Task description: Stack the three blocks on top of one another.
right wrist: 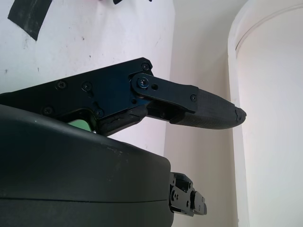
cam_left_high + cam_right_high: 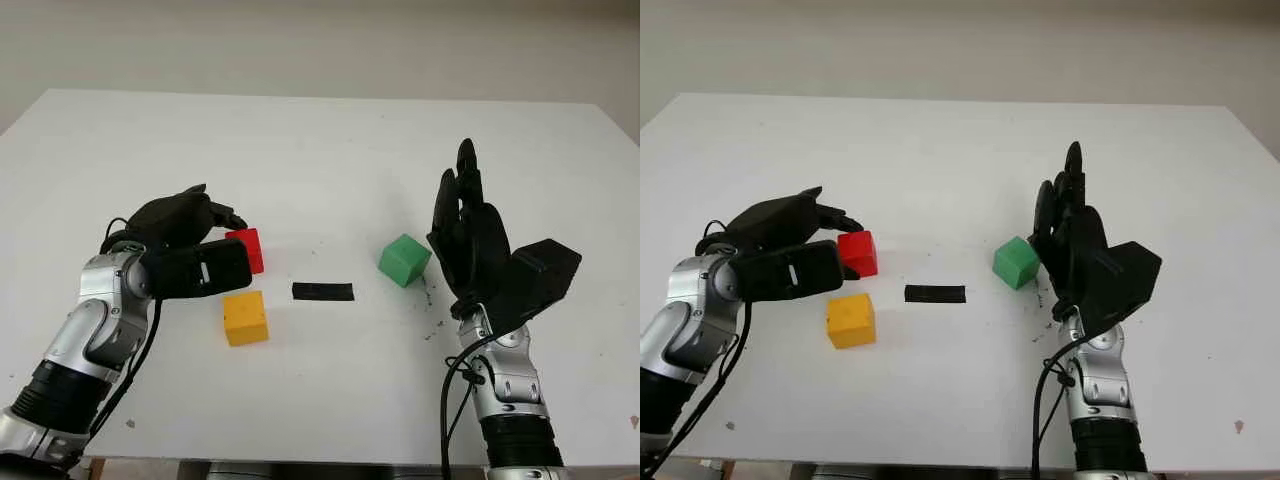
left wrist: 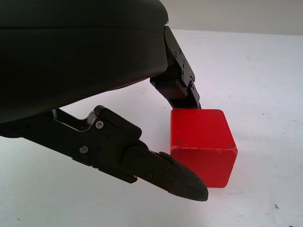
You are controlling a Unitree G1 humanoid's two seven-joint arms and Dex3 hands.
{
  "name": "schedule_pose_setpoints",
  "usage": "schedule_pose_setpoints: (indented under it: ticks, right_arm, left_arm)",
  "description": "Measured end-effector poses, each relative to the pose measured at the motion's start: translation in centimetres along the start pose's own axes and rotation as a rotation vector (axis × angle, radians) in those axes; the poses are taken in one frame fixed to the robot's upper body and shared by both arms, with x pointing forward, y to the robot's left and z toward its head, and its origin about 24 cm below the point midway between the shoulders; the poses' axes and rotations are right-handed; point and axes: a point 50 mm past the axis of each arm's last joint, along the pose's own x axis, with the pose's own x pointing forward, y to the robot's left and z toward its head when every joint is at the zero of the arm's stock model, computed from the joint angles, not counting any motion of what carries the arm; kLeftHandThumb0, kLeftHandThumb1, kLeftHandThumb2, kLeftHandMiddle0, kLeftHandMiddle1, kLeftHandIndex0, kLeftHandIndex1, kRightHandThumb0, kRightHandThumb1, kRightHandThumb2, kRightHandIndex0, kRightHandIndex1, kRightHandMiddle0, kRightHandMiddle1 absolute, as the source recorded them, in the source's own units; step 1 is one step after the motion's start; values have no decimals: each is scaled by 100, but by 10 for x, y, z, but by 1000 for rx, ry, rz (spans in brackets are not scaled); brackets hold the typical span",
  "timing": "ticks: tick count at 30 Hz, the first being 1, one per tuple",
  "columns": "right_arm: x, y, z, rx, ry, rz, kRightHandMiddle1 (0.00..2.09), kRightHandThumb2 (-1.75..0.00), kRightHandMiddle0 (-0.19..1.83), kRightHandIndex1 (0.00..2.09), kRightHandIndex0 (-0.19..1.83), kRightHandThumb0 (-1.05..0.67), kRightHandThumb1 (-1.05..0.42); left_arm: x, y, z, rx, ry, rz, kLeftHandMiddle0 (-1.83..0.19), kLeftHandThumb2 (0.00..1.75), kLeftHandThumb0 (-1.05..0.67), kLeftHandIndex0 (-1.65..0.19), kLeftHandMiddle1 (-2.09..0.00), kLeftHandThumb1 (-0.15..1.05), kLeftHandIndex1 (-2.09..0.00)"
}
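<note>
The red block [image 2: 247,248] stands on the white table [image 2: 320,140] left of centre. My left hand [image 2: 228,238] is closing on it, still mostly open: in the left wrist view one finger [image 3: 182,85] is by its far top edge and the thumb [image 3: 180,182] is near its left side. Just in front of it lies the yellow block [image 2: 245,318], untouched. Right of centre sits the green block [image 2: 404,260]. My right hand [image 2: 462,215] is raised just to that block's right, open, palm upright and holding nothing.
A strip of black tape [image 2: 322,291] lies flat on the table between the yellow and green blocks. Small dark specks mark the surface near the green block. The table's far edge meets a pale wall.
</note>
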Motion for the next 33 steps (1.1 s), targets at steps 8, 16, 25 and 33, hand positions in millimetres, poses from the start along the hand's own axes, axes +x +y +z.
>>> schedule_pose_setpoints:
  ticks: [8, 16, 25, 33]
  right_arm:
    - [-1, 0, 1, 4, -4, 0, 0, -67, -19, 0, -19, -75, -105]
    - [-1, 0, 1, 7, -4, 8, 0, -68, -19, 0, -19, -74, -105]
    - [-1, 0, 1, 2, -4, 5, 0, -67, -19, 0, -19, -75, -105]
    - [-1, 0, 0, 7, -1, -10, 0, -65, -19, 0, -19, -75, -105]
  left_arm:
    - [2, -1, 3, 34, -36, 38, -23, 6, -39, -45, -6, 91, -118]
    - [1, 2, 5, 9, -97, 86, -20, 6, -32, -35, -4, 97, -130]
    - [-5, 20, 5, -123, -197, 147, -23, 5, -36, -28, -6, 101, -138]
    - [-13, 33, 25, -112, -351, 177, -22, 6, -37, -36, -4, 99, -132]
